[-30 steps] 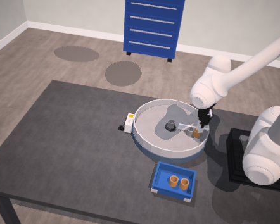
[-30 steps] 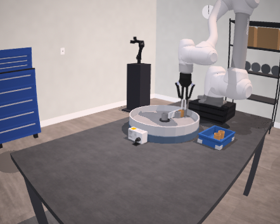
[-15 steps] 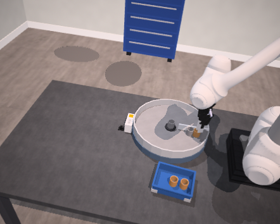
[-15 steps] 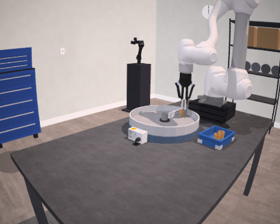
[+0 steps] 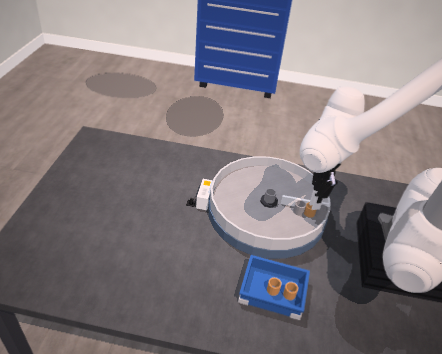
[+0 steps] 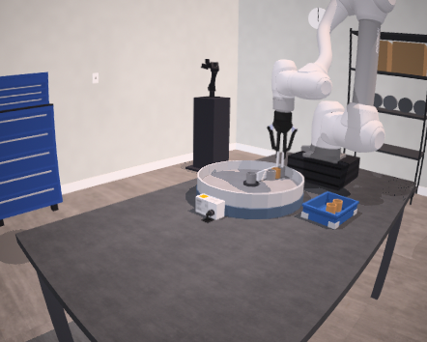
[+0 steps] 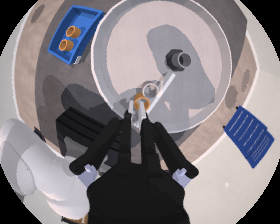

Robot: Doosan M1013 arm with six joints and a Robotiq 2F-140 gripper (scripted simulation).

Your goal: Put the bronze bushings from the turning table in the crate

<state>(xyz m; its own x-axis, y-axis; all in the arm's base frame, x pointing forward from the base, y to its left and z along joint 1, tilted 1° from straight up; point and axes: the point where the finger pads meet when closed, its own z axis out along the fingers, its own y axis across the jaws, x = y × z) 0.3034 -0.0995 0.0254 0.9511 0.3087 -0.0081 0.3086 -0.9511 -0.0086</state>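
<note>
The turning table (image 5: 235, 205) (image 6: 256, 198) (image 7: 123, 50) bears a bronze bushing (image 5: 310, 211) (image 6: 276, 174) (image 7: 135, 99) near its rim, and a grey steel bushing (image 5: 299, 208) (image 6: 270, 175) (image 7: 150, 90) close beside it. My gripper (image 5: 315, 201) (image 6: 280, 166) (image 7: 135, 106) points down at the bronze bushing. Its fingers are narrowly open, with a small gap between them. One fingertip overlaps the bushing's ring and the other is beside it; the exact contact is hidden. The blue crate (image 5: 255, 281) (image 6: 319, 216) (image 7: 86, 25) holds two bronze bushings (image 5: 273, 287) (image 6: 331, 208) (image 7: 73, 31).
A grey central post (image 5: 270, 195) (image 6: 250, 178) (image 7: 181, 60) stands on the turning table, with a pale bar (image 5: 292, 199) (image 7: 163, 92) beside the bushings. A white box (image 5: 203, 195) (image 6: 210, 207) stands outside the rim. The black arm base (image 5: 367, 250) (image 6: 319, 169) is nearby.
</note>
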